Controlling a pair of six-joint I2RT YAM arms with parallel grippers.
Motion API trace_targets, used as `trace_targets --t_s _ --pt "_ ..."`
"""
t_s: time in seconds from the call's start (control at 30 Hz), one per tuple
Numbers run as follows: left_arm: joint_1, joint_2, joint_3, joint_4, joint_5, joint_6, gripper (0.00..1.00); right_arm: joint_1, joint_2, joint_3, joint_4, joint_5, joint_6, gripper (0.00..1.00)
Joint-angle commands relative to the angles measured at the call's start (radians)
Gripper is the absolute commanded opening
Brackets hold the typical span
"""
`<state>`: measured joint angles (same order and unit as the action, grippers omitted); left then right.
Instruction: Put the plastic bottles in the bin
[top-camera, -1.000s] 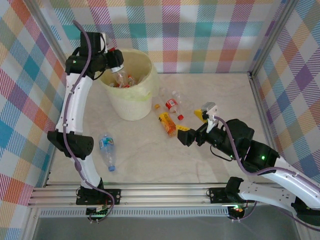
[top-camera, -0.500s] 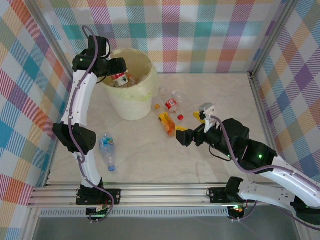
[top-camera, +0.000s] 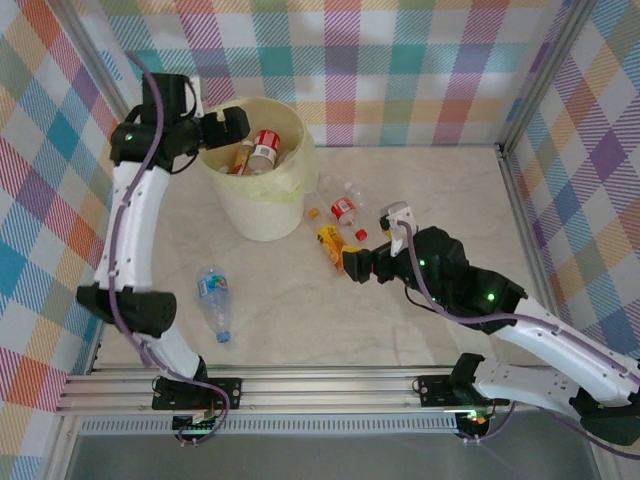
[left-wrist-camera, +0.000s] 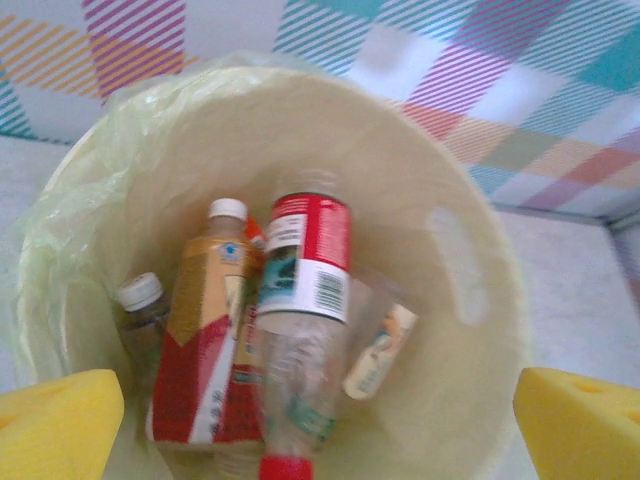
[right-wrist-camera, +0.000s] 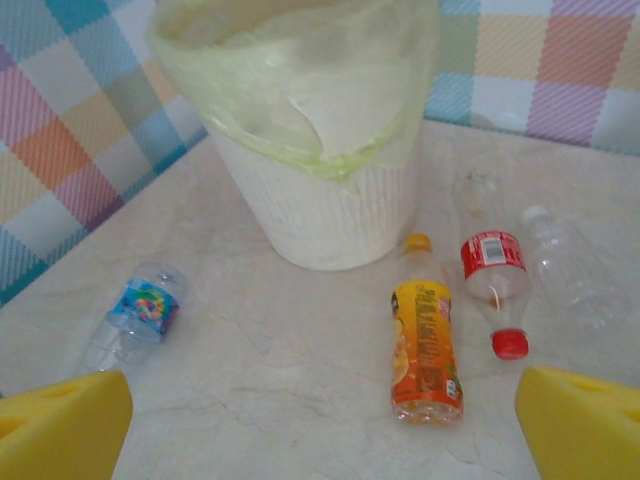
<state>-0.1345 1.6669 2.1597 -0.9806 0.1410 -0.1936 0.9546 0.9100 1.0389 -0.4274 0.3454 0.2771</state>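
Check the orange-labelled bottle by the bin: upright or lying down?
Lying down. The orange-labelled bottle lies flat on the table, its cap pointing toward the bin.

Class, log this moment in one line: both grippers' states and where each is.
left gripper: open, above bin | right gripper: open, above table, facing orange bottle | held: nothing

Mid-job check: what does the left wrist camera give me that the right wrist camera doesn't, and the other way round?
Left wrist: looks down into the bin, where a red-labelled bottle, a brown-and-red-labelled bottle and a white-capped bottle lie piled.
Right wrist: the bin's outside and four bottles lying on the table: an orange one, a red-capped one, a clear one, a blue-labelled one.
Both: the bin, plus that arm's own gripper open and holding nothing, left gripper and right gripper alike.
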Motion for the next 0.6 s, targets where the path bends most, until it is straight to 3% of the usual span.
trace_targets --t_s 0.0,0.23,0.57 --pt "0.013 -0.125 -0.1 0.085 0.16 0.009 1.0 -0.057 0.027 -0.017 0.0 -0.088 0.042 0.97" --pt "0.002 -0.38 -0.492 0.21 0.46 -0.063 1.0 -0.184 0.167 -0.018 -0.011 -0.249 0.09 0.89" --pt "-0.086 -0.753 -1.061 0.363 0.556 -0.19 1.0 -0.265 0.407 -0.012 0.033 -0.359 0.06 0.82"
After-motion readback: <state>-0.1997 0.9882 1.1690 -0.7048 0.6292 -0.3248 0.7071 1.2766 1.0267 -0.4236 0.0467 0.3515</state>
